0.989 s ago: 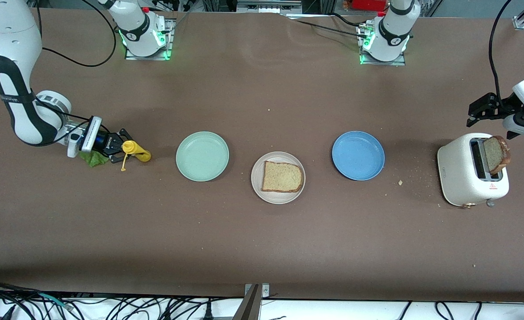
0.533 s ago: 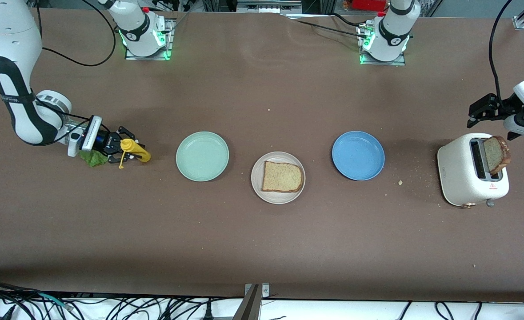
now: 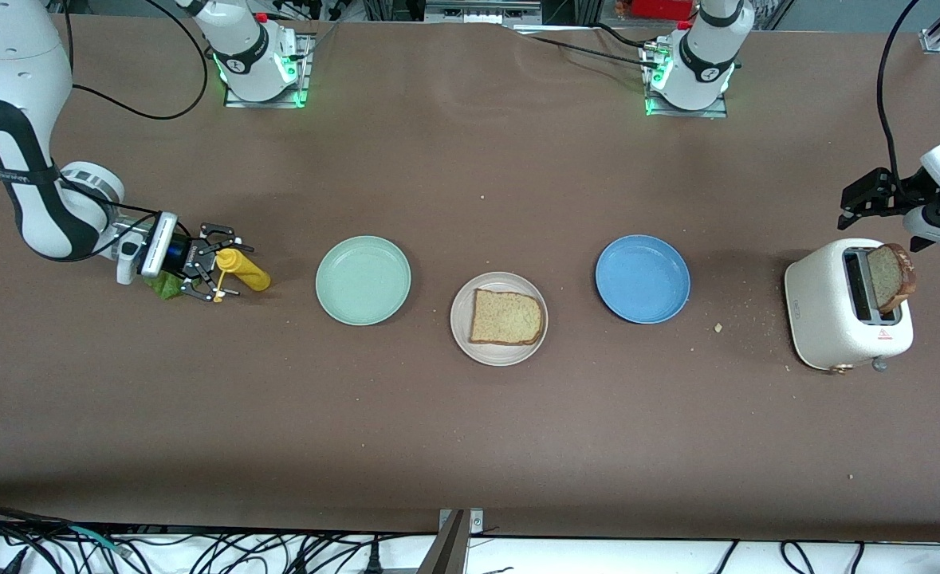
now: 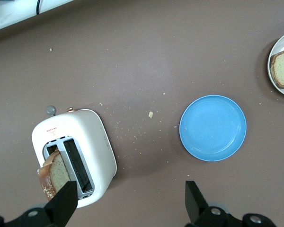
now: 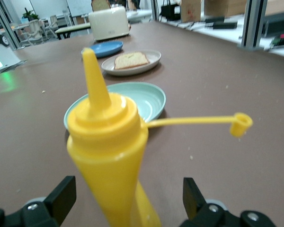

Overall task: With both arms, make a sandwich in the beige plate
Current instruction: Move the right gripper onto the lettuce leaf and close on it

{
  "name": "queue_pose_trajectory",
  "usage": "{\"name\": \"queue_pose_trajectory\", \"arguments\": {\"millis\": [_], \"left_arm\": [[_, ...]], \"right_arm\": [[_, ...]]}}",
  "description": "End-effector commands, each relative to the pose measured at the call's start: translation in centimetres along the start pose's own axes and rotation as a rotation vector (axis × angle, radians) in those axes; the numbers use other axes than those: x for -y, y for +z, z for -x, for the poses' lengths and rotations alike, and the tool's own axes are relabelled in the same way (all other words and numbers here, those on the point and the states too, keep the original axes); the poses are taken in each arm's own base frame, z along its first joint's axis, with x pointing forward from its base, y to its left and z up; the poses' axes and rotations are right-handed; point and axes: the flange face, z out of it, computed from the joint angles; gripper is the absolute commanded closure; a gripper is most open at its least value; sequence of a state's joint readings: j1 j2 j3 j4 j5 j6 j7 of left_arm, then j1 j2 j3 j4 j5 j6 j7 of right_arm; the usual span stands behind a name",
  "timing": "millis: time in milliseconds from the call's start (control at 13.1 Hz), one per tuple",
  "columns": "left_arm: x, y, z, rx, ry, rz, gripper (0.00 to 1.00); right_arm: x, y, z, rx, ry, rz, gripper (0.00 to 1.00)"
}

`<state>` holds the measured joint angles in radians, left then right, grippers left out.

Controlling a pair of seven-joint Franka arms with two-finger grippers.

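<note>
Front view shows the matte, round beige plate (image 3: 499,319) in the middle of the brown table, between a mint-green plate (image 3: 363,280) and a blue plate (image 3: 643,278), with one square slice of brown bread (image 3: 506,317) lying flat on it. The right gripper (image 3: 213,273) is low at the right arm's end, well apart from this plate, its fingers spread around a smooth yellow squeeze bottle (image 3: 243,270); a crinkled lettuce leaf (image 3: 168,286) lies beside it. Left wrist view shows the left gripper (image 4: 131,203) open above a glossy white toaster (image 4: 75,155), where a second slice (image 4: 52,173) stands in a slot. Right wrist view shows the bottle's cone nozzle (image 5: 95,79) upright between the parted fingers, not clamped.
</note>
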<state>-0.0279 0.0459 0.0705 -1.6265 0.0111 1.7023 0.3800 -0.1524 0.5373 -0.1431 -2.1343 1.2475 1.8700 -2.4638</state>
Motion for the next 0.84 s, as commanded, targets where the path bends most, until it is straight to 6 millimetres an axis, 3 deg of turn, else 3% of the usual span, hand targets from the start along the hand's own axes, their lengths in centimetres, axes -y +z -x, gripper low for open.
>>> {"name": "queue_pose_trajectory", "arguments": {"millis": [0,304,609,761], "left_arm": [[0.1,-0.3,0.0,-0.002,0.013,-0.022,0.00],[0.1,-0.3,0.0,-0.002,0.013,-0.022,0.00],[-0.2,-0.4,-0.2,-0.008,0.020,-0.023,0.00],[-0.2,-0.5,-0.3,-0.019,0.021,-0.026,0.00]], "right_arm": [[-1.4,-4.2,-1.8,0.112,0.049,-0.027,0.00],[-3.4,-9.4,-4.3,0.331,0.133,-0.042,0.00],[-3.1,-12.8,-6.1,0.534,0.305,0.015,0.00],[-2.5,-14.8,-7.6,0.713,0.494,0.082,0.00]]}}
